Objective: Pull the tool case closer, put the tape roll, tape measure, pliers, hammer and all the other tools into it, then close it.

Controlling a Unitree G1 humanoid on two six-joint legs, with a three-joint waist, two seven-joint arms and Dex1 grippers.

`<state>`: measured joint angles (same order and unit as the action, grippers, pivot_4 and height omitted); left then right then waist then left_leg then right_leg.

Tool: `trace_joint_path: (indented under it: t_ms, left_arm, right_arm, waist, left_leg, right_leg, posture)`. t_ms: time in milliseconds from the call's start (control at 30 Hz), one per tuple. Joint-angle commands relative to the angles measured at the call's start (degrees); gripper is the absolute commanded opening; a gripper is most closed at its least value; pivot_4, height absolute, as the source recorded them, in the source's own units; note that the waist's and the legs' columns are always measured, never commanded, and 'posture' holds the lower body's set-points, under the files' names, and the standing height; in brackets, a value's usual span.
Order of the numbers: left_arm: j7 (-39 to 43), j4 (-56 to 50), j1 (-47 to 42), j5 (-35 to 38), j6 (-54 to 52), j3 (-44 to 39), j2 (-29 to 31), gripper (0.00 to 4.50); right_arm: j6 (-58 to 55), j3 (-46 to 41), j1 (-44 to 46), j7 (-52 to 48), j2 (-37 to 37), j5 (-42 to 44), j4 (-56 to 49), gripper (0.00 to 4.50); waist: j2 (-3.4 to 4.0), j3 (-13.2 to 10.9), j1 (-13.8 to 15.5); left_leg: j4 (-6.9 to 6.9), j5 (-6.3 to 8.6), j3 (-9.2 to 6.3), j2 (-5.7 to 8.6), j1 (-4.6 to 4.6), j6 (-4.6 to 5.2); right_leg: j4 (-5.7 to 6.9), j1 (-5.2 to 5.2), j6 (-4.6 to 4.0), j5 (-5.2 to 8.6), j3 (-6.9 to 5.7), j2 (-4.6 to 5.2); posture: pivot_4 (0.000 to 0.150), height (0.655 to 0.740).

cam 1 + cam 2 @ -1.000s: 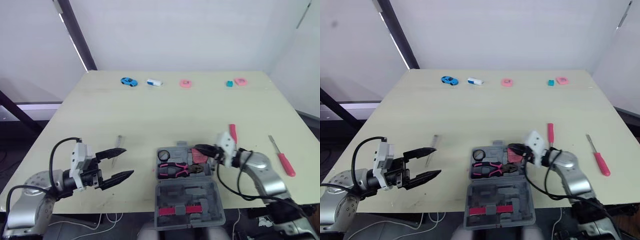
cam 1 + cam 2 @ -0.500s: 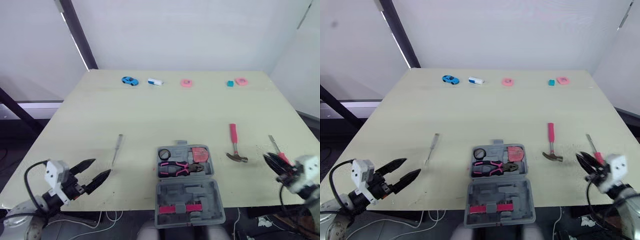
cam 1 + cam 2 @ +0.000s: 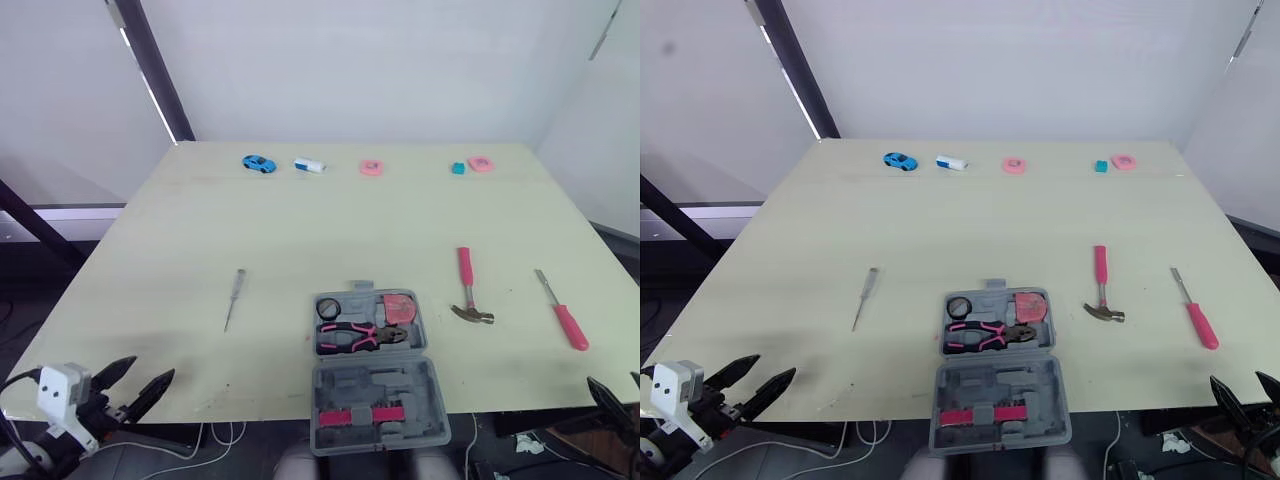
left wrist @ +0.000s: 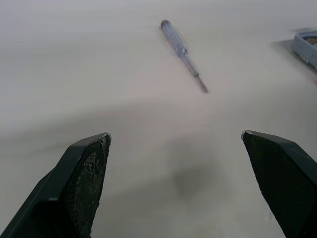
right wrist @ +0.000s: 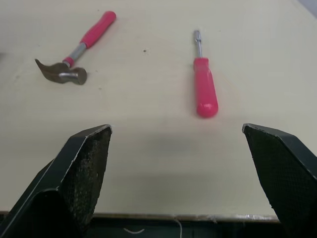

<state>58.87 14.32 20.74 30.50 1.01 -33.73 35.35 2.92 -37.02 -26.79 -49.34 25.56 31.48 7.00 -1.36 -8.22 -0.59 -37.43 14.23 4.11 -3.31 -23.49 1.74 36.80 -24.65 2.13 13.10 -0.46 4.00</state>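
We see the tool case [image 3: 375, 375] lying open at the near edge of the table [image 3: 300, 220], with the pliers [image 3: 360, 337] and tape measure [image 3: 400, 306] inside. The hammer [image 3: 466, 290] lies to its right, and a red screwdriver [image 3: 562, 312] lies farther right. A slim screwdriver [image 3: 234, 297] lies to the left. The left gripper [image 4: 176, 135] and right gripper [image 5: 177, 128] hang by the near corners, jaws spread and empty.
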Motion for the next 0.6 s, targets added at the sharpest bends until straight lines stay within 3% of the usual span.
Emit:
trace_joint_path:
  t_ms: [33, 267, 600]
  left_arm:
    - [0.6, -1.4, 0.0, -0.2, 1.4, -0.8, 1.1, 4.50]
    - [4.0, -7.2, -0.4, -0.8, 0.5, 4.0, 2.5, 4.50]
    - [7.0, -13.1, -8.4, -5.2, 1.1, 15.2, 4.7, 4.50]
  right_arm:
    - [1.4, -1.3, -0.1, -1.2, 1.2, 1.0, -0.7, 4.45]
    - [-2.2, 4.3, 1.7, -5.8, 4.8, 0.4, -5.4, 4.45]
    - [-6.0, 18.6, 12.4, -7.5, 10.2, -5.0, -12.1, 4.45]
  waist:
    - [0.00, 0.0, 0.0]
    - [0.00, 0.0, -0.1]
    - [0.02, 0.0, 0.2]
  left_leg:
    - [0.00, 0.00, -0.01, 0.00, 0.00, -0.01]
    - [-0.01, -0.03, 0.02, 0.02, 0.01, 0.05]
    - [-0.04, -0.05, 0.01, 0.16, -0.05, 0.08]
  right_leg:
    - [0.00, 0.00, 0.01, 0.01, -0.01, 0.01]
    - [0.00, 0.02, -0.03, -0.02, -0.02, -0.07]
    - [0.02, 0.09, -0.07, -0.06, -0.01, -0.31]
  posture:
    - [0.150, 0.7395]
    - [0.150, 0.7395]
    - [0.150, 0.7395]
